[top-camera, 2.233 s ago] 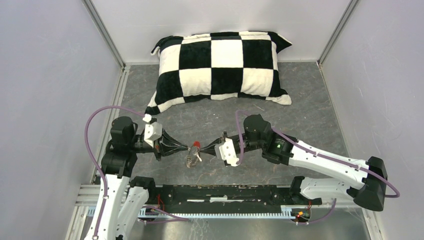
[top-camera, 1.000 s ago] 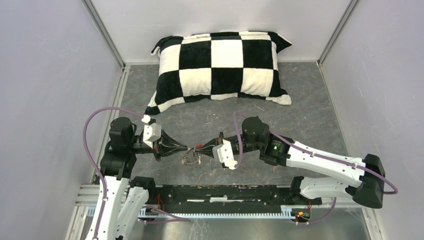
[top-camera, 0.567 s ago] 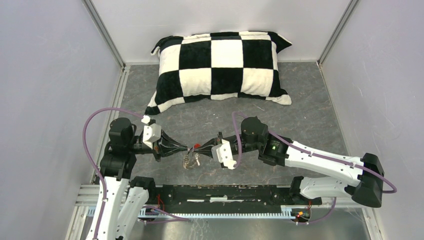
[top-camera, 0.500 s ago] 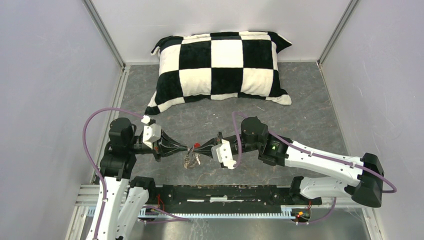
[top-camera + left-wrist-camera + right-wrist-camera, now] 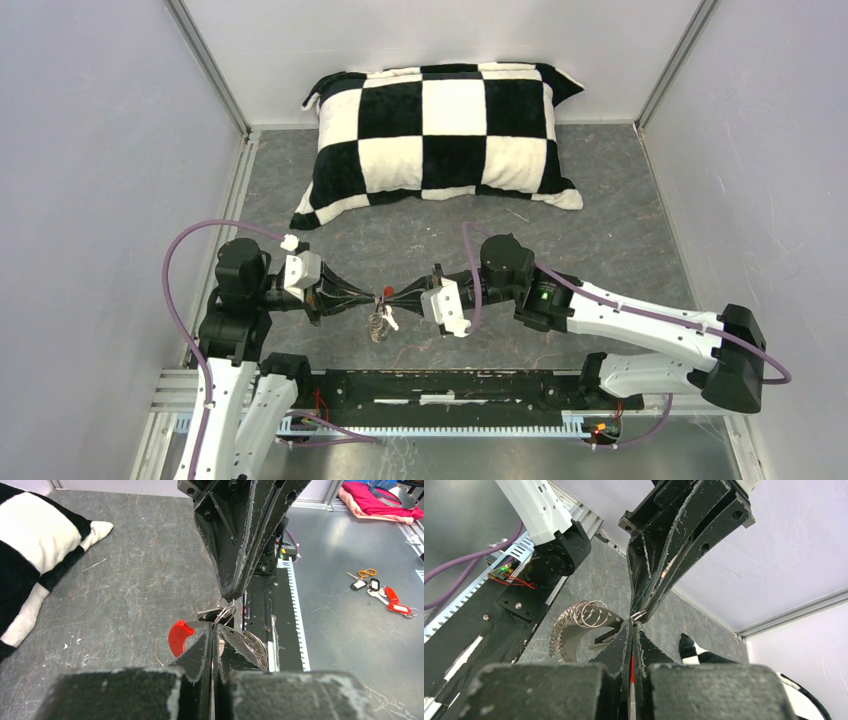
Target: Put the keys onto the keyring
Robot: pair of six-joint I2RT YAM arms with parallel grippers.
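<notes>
Our left tool and right tool meet tip to tip, both clamped shut on the keyring, whose coil dangles at 6 o'clock below them; we should twist gently, holding the wire taut

White arm links, black joints, looping purple cables, green indicator light

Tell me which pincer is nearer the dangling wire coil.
Left. The coil hangs just under the left pincer; the right pincer, tip to tip with it, is slightly farther.
</notes>
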